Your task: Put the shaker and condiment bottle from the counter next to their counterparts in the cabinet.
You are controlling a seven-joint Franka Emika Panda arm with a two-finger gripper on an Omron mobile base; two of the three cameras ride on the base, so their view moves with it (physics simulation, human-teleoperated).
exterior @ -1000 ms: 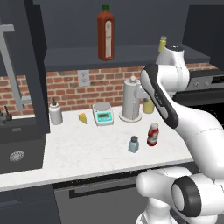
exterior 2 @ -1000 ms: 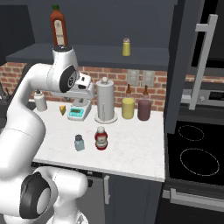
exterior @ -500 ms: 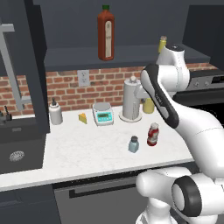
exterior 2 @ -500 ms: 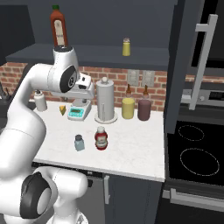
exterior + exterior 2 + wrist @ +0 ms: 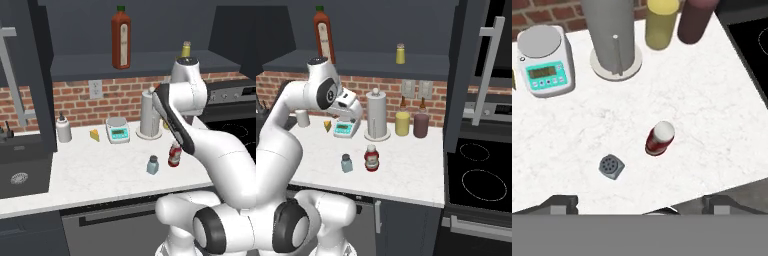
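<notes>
Two small things stand close together near the front of the counter [image 5: 90, 170] in the left base view: the shaker [image 5: 152, 164] and, just to its right, the condiment bottle [image 5: 174, 153]. Up on the cabinet [image 5: 150, 62] shelf sit a tall red bottle [image 5: 121, 37] and a small yellow shaker [image 5: 186, 49].

From the right base view, the shaker [image 5: 346, 163] is left of the condiment bottle [image 5: 371, 158], both upright, with a paper towel holder [image 5: 376, 115] and a kitchen scale [image 5: 343, 129] behind them.

Looking down through the hand view, the gripper [image 5: 639, 202] hangs well above the counter with its jaws spread wide and nothing between them; the shaker [image 5: 611, 166] and condiment bottle [image 5: 660, 138] stand apart below.
</notes>
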